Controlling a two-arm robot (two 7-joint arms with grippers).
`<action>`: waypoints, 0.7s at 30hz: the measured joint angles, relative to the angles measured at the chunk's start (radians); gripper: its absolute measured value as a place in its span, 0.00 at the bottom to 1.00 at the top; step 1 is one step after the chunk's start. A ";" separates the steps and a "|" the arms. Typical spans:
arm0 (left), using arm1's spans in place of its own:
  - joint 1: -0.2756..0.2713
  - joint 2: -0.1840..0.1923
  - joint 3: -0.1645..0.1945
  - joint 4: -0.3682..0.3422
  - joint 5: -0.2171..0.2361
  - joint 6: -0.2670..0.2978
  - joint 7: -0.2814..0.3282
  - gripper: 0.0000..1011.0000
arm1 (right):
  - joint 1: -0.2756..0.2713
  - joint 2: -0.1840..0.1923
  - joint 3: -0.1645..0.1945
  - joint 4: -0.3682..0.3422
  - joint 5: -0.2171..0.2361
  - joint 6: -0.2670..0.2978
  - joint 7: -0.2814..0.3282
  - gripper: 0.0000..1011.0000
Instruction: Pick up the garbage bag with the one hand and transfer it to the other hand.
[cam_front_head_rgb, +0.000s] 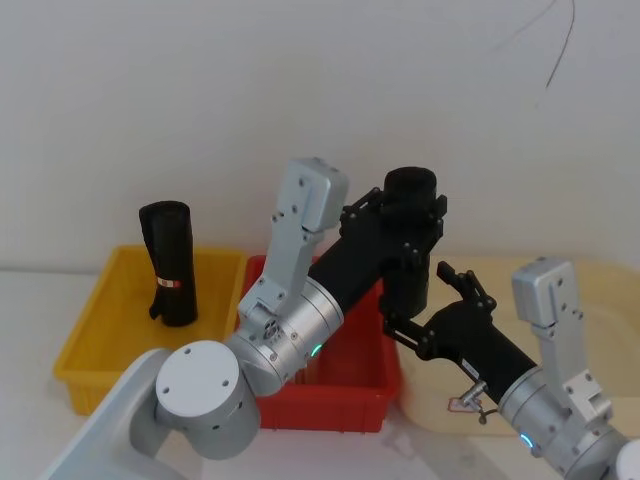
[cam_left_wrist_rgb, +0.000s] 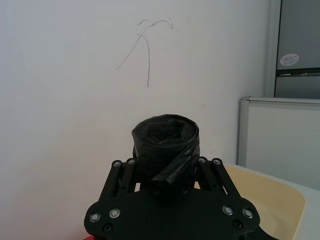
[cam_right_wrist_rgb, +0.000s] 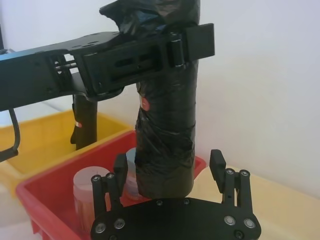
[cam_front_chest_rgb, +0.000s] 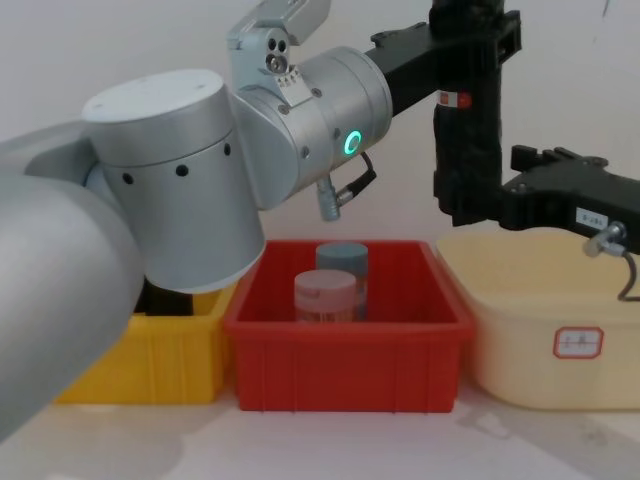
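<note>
Right gripper (cam_right_wrist_rgb: 168, 161) fingers spread astride garbage bag (cam_right_wrist_rgb: 167, 125) base, seemingly apart — left gripper (cam_left_wrist_rgb: 165, 165) clenching its top.

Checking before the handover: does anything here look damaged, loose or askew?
Only slightly: the garbage bag, held upright by the left tool, has a loose, crumpled outer flap at its top end. The right tool sits open around its lower end. Nothing else stands out.
</note>
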 joint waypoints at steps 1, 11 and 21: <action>0.000 0.000 0.000 0.000 0.000 0.000 0.000 0.48 | 0.001 0.000 -0.001 0.001 -0.002 0.000 0.001 0.99; 0.000 0.000 0.000 0.000 0.000 0.000 0.000 0.48 | 0.019 -0.012 -0.013 0.017 -0.026 -0.003 0.008 0.92; 0.000 0.000 0.000 0.000 0.000 0.000 0.000 0.48 | 0.027 -0.025 -0.017 0.027 -0.047 -0.010 0.007 0.66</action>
